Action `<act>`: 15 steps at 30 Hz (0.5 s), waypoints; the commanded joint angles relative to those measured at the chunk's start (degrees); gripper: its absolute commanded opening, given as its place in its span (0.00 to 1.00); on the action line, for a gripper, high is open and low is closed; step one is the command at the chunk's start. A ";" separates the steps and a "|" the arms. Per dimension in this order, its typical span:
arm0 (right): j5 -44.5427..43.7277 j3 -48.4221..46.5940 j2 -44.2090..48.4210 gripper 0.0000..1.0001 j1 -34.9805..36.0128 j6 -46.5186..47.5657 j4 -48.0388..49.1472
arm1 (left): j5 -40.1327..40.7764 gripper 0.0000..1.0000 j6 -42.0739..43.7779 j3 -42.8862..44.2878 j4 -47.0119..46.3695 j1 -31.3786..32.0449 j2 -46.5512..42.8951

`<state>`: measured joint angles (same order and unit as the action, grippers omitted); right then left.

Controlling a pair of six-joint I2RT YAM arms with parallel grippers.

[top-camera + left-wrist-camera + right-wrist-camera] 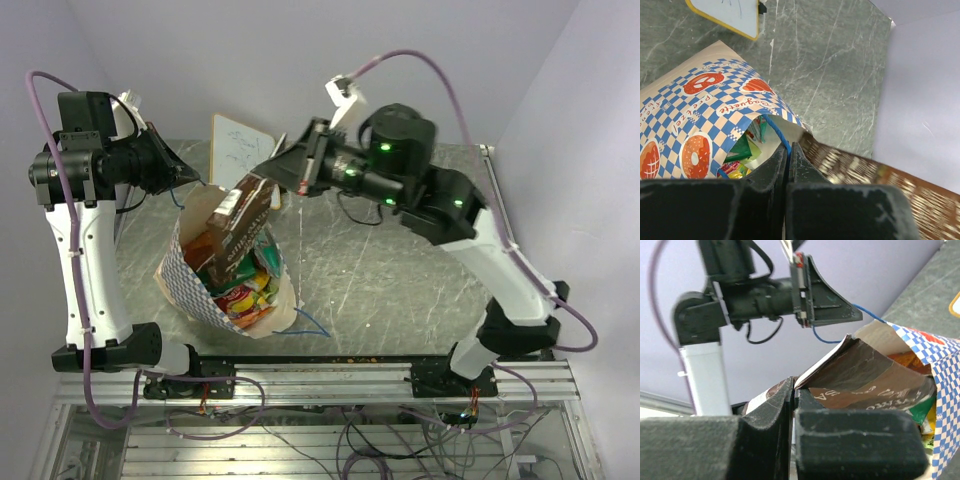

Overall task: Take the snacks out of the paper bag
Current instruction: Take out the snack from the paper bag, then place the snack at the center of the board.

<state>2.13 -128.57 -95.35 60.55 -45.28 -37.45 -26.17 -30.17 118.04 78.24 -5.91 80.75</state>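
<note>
The paper bag (190, 285) sits on the table by the left arm, its mouth held up only by a thin blue cord handle (776, 129). I reckon the bag could drag upward or tip with the brown snack packet (240, 225), still half inside, and spill the other packets (245, 295). The left gripper (788, 148) is pinched fully together on that cord, and the right gripper (793, 388) is clamped tight on the brown packet's top edge.

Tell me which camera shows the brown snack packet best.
Top external: the brown packet shows almost whole, half out of the paper bag, its top edge in the right pincer. Right wrist sees only its creased upper part close up; left wrist catches a blurred strip.
</note>
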 commanded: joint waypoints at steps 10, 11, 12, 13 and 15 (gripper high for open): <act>-28.03 6.95 21.69 0.00 -0.34 2.80 -13.35 | -4.32 0.07 1.94 -1.46 -3.56 -0.64 -1.55; -31.49 10.22 23.97 0.00 -0.35 1.82 -15.24 | -4.71 0.07 1.83 -1.74 -3.76 -0.61 -1.68; -34.81 14.14 26.48 0.00 -0.35 0.19 -17.72 | -5.21 0.07 1.60 -2.10 -4.04 -0.66 -1.85; -38.05 18.96 28.85 0.00 -0.34 -2.17 -19.83 | -5.69 0.07 1.28 -2.57 -4.43 -0.67 -2.10; -42.99 27.42 34.01 0.00 -0.34 -5.73 -22.65 | -6.83 0.07 0.52 -3.54 -5.29 -0.60 -2.61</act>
<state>-24.88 -113.60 -68.05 60.36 -44.36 -50.63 -29.02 -29.34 115.83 76.49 -6.02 80.42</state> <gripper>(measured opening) 0.009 0.083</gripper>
